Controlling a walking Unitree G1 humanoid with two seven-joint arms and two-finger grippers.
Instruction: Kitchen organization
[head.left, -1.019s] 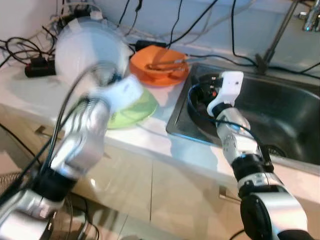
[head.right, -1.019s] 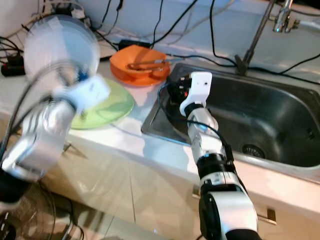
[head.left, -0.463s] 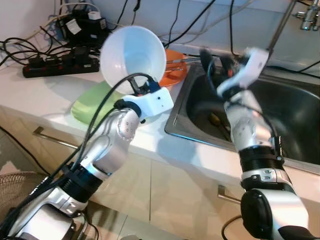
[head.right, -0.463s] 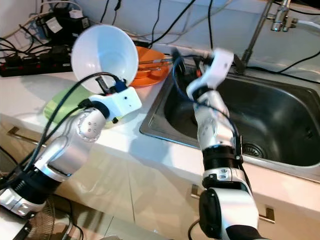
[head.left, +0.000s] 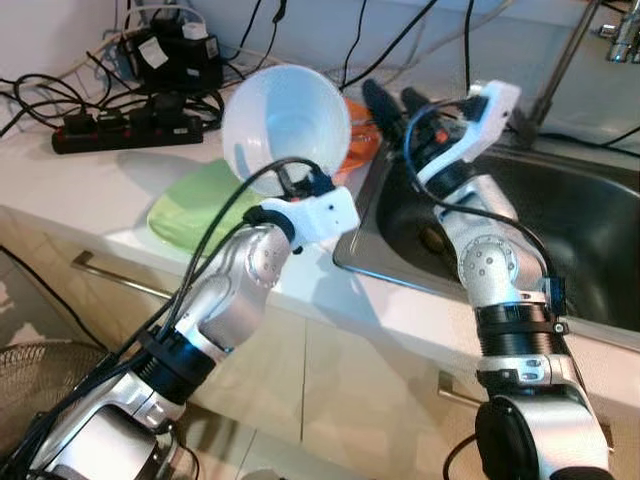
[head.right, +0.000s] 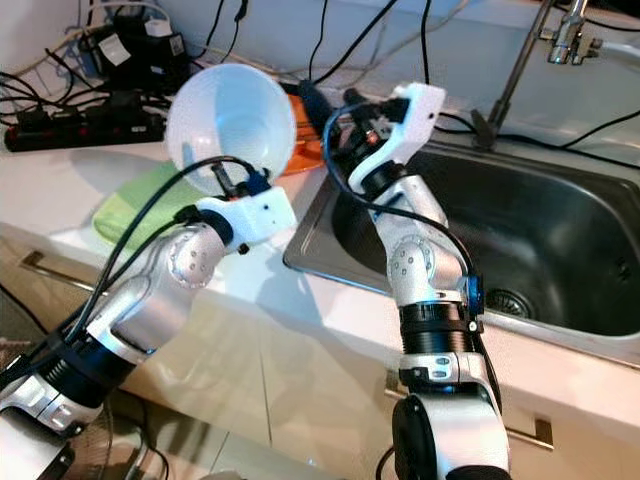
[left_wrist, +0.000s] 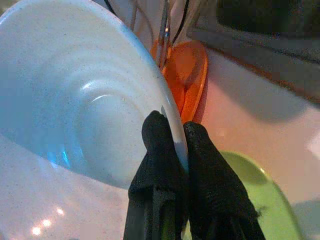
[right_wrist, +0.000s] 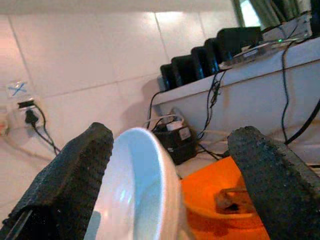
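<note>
Two grippers — left gripper (left_wrist: 172, 145), right gripper (right_wrist: 175, 165) — one white bowl (head.left: 285, 125)

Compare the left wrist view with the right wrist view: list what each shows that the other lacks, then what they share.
Left wrist view alone: the left gripper shut on the white bowl's rim, with the green plate beneath on the counter.

Right wrist view alone: the right gripper open, its fingers either side of the bowl's edge, plus a wall socket on the tiled wall and black adapters on a ledge.

Both: the white bowl and the orange plate behind it.
</note>
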